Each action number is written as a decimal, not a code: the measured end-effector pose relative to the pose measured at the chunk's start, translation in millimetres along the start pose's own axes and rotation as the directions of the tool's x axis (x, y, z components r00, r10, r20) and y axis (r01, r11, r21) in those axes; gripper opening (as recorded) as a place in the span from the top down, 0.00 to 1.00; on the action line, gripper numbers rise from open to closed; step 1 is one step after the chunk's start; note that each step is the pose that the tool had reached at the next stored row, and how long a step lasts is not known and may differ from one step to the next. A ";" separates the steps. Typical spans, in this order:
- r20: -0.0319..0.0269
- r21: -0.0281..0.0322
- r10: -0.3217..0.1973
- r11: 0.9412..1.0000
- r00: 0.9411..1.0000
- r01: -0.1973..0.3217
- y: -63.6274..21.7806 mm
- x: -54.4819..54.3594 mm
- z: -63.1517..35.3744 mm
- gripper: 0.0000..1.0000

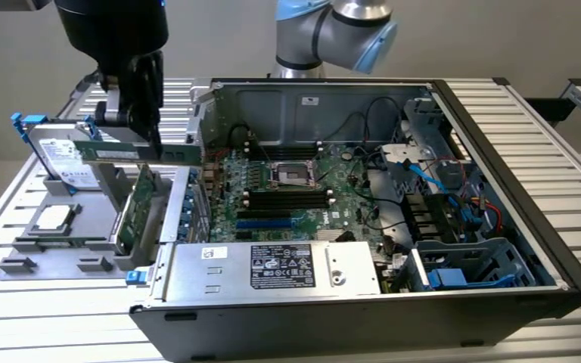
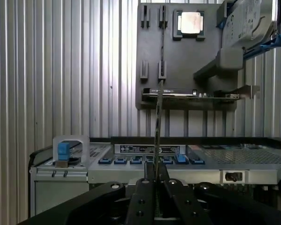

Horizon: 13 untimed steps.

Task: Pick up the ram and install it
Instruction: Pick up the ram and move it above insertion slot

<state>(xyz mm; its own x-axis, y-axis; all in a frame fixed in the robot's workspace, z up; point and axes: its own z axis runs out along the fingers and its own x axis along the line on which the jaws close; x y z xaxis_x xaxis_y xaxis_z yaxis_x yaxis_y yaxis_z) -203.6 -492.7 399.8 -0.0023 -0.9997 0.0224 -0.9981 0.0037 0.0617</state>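
Observation:
The ram [image 1: 109,153] is a thin green stick held level in the air, above the grey parts tray [image 1: 28,253] and just off the exterior view's left of the open computer case [image 1: 492,197]. My black gripper [image 1: 147,140] comes down from above and is shut on the ram near its middle. In the wrist view the ram [image 2: 158,108] appears edge-on as a thin line running out from between the closed fingertips of the gripper [image 2: 155,180]. The motherboard's black memory slots [image 1: 288,200] lie inside the case, apart from the ram.
On the tray sit a hard drive [image 1: 63,155], a CPU [image 1: 54,218] and a green expansion card [image 1: 134,208] standing on edge. The case wall [image 1: 202,113] rises between tray and motherboard. A silver power supply [image 1: 275,266] lies at the case front; cables crowd its right side.

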 end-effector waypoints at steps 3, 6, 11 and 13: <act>0.000 0.000 0.000 1.000 1.000 0.000 -13.9 -0.3 -1.2 0.86; 0.000 0.000 0.000 1.000 1.000 0.000 -27.3 -1.1 -2.1 0.86; 0.000 0.000 0.000 1.000 1.000 0.000 -48.1 -4.5 -3.4 0.86; 0.000 0.000 0.000 1.000 1.000 0.000 -54.8 -6.7 -4.0 0.86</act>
<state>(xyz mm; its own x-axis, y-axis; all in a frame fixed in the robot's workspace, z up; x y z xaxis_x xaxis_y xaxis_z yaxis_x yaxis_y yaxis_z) -148.6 -486.1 400.3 -0.0023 -0.9997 0.0226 -0.9981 0.0037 0.0618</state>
